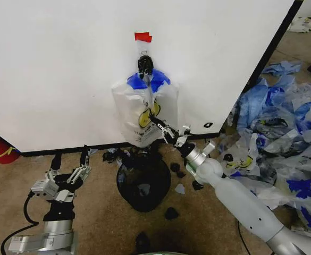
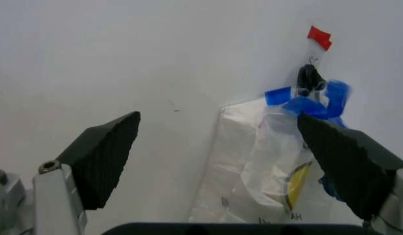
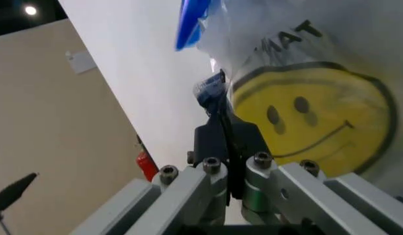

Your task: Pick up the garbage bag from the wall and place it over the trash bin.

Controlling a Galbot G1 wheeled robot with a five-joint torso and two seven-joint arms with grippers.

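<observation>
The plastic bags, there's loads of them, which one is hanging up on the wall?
The garbage bag with the yellow smiley face, hung from the black hook above the trash bin. The other bags lie heaped on the floor. The right gripper is at it.

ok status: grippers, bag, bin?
Right gripper shut on garbage bag, bag hanging on wall. Left gripper open, raised, facing wall. Trash bin below bag, black scraps around it.

A tan carpeted floor (image 1: 102,212) carried the black trash bin (image 1: 143,183) at the foot of the white wall (image 1: 65,69). Small black scraps (image 1: 171,213) lay around it, and a heap of blue-and-clear bags (image 1: 283,133) covered the carpet on the right.
</observation>
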